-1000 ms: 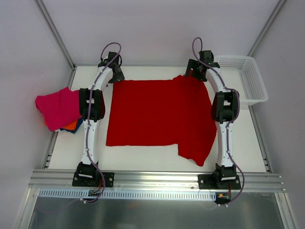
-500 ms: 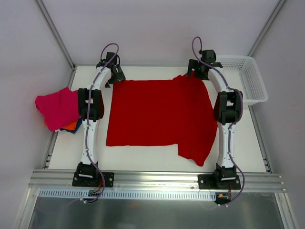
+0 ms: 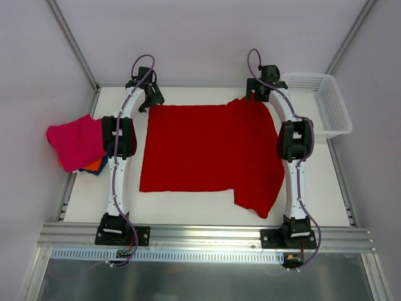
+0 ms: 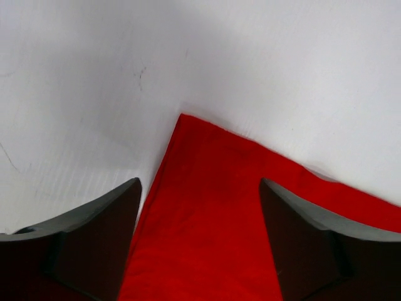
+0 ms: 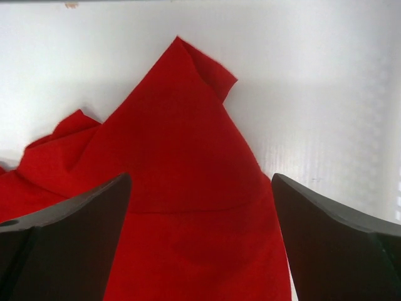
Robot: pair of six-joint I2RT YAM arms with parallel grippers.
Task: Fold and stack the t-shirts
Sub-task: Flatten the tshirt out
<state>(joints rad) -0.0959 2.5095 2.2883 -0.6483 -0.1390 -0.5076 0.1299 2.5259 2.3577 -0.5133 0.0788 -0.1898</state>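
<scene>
Red t-shirt [image 3: 207, 150] lies spread flat at the centre of the top view, long axis left to right. Left gripper [image 4: 199, 188], jaws wide and empty, hangs over its upper-left corner. Right gripper [image 5: 200, 182], open wider, hangs over the upper-right corner.

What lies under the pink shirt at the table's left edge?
Beneath the pink shirt, slivers of an orange shirt and a dark blue shirt show at its near edge. The rest of both is covered.
</scene>
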